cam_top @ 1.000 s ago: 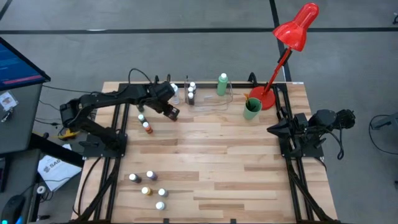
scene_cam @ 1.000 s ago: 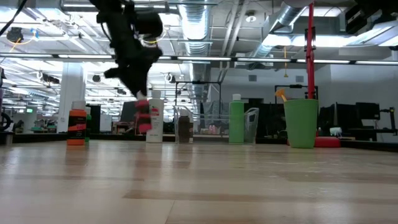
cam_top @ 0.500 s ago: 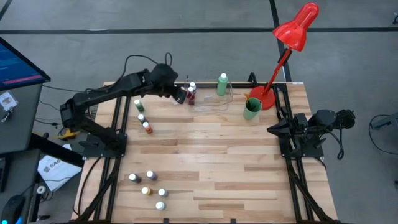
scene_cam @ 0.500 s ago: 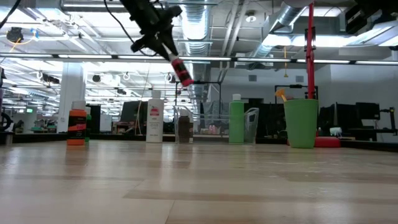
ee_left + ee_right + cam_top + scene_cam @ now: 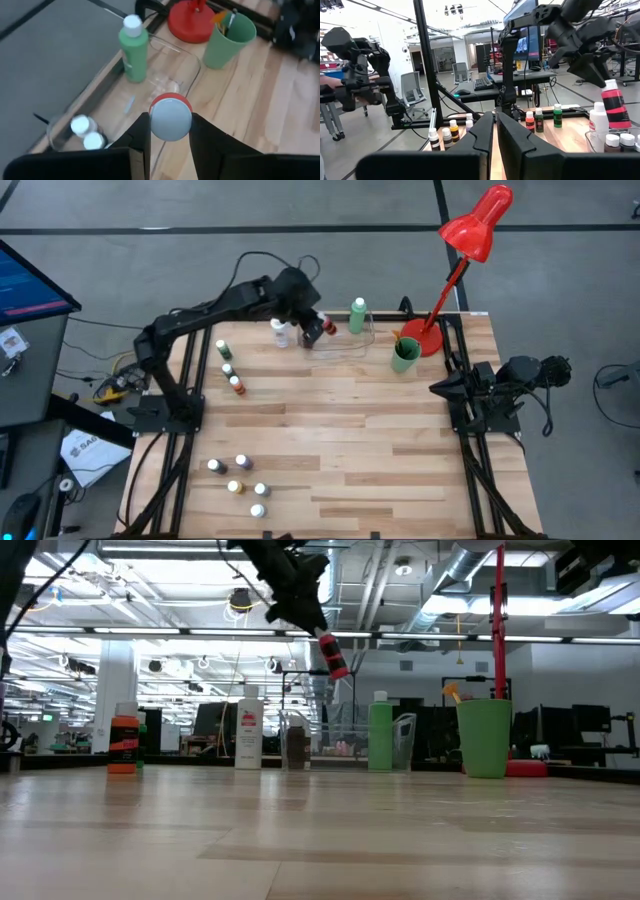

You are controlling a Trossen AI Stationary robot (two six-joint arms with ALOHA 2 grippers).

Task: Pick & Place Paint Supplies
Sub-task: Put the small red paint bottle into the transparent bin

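High view, upper middle of the frame: the left gripper point(image 5: 318, 328) is clamped on a small red paint bottle point(image 5: 329, 328) and holds it in the air over the clear plastic tray point(image 5: 345, 345) at the table's far edge. Low view shows the same red bottle point(image 5: 333, 653) tilted, base pointing down and to the right, well above the tabletop in the upper middle of the picture. Left wrist view looks down along the bottle's white cap point(image 5: 170, 119), pinched between the two dark fingers point(image 5: 142, 137), with the tray point(image 5: 192, 60) beneath.

Inside the tray stand a tall green bottle point(image 5: 357, 316) at its upper right and two small white-capped bottles point(image 5: 87, 133) at its left end. A taller white bottle point(image 5: 280, 334) stands just left of the tray. Further left, three small bottles point(image 5: 228, 368) form a short line: green, brown, orange. Five more small bottles point(image 5: 240, 476) cluster at the lower left of the high view.

Right of the tray sits a green cup point(image 5: 404, 354) holding brushes, touching the base of a red desk lamp point(image 5: 470, 235).

The right gripper point(image 5: 440, 388) rests at the right edge of the table, its jaws together and empty.
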